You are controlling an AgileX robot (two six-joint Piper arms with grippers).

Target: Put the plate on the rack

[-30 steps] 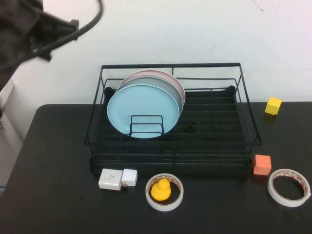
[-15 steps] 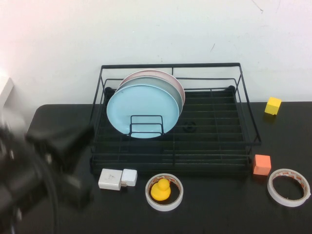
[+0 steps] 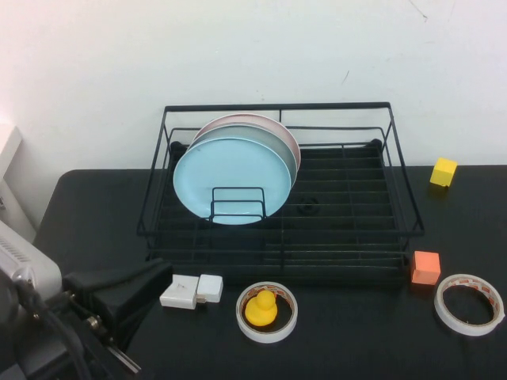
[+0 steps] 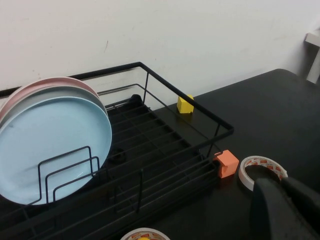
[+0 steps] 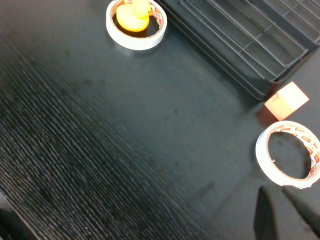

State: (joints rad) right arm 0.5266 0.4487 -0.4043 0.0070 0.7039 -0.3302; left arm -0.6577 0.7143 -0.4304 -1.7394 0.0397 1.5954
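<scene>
The light blue plate (image 3: 230,178) stands upright on edge in the left part of the black wire rack (image 3: 372,229), behind the small wire loop divider (image 3: 238,203). It leans on a pale grey-white plate (image 3: 287,150) and a pink-rimmed plate (image 3: 245,119) behind it. The plate (image 4: 50,145) and rack (image 4: 200,117) also show in the left wrist view. My left gripper (image 3: 154,275) is shut and empty, high above the table's front left, well apart from the rack; it also shows in the left wrist view (image 4: 281,181). My right gripper (image 5: 282,189) is shut and empty above the table near a tape roll; the high view does not show it.
A white block (image 3: 190,290) lies in front of the rack by my left gripper. A yellow duck (image 3: 261,307) sits inside a tape roll (image 3: 268,327). An orange cube (image 3: 425,267), another tape roll (image 3: 469,304) and a yellow cube (image 3: 444,172) lie on the right.
My left arm has swung from the upper left, away from the rack, down to above the table's front left. The plates and rack have not moved.
</scene>
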